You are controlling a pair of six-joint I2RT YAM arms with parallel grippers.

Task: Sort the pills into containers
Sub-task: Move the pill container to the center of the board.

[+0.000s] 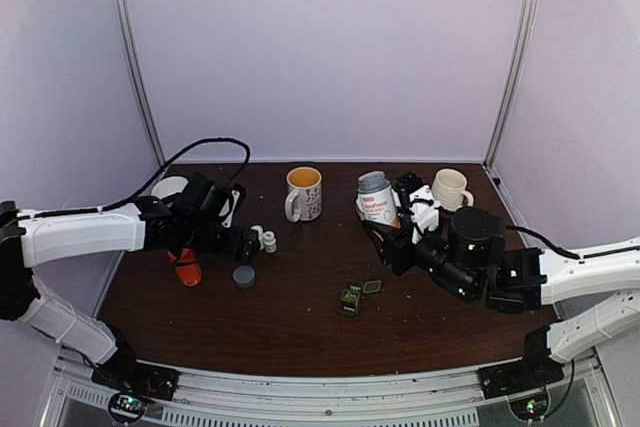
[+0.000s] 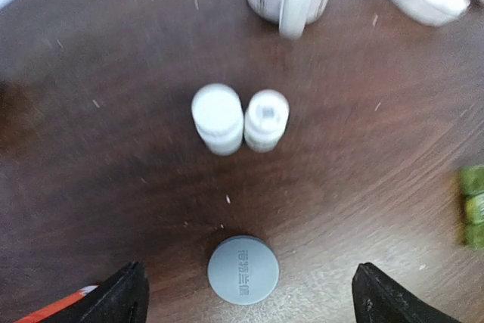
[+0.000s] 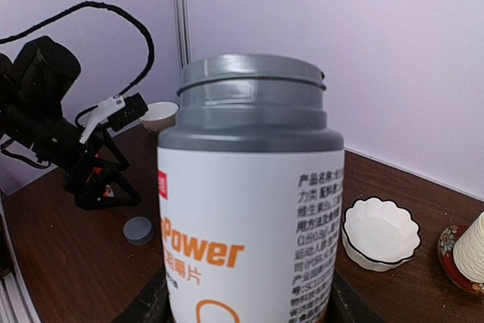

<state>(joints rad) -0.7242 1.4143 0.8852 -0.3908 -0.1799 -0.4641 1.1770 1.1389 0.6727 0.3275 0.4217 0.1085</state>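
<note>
**Inspector:** State of the left gripper?

**Officer:** Jaws wide apart, holding nothing. A grey cap lies flat on the table between the fingers, touching neither. Two small bottles, white and upright, stand side by side just beyond the cap.

**Inspector:** Right gripper?

**Officer:** Clamped on the lower body of a bottle, white with a grey threaded neck. It is upright with its mouth uncovered.

**Inspector:** Location of the pill box?

**Officer:** On the table, front of centre, between the two arms and well apart from both grippers. It is dark green. A small green piece lies just beside it, and I cannot tell whether the two are joined. The compartments are too small to read.

**Inspector:** Other items?

**Officer:** A mug at the back, left of the held bottle.
</note>
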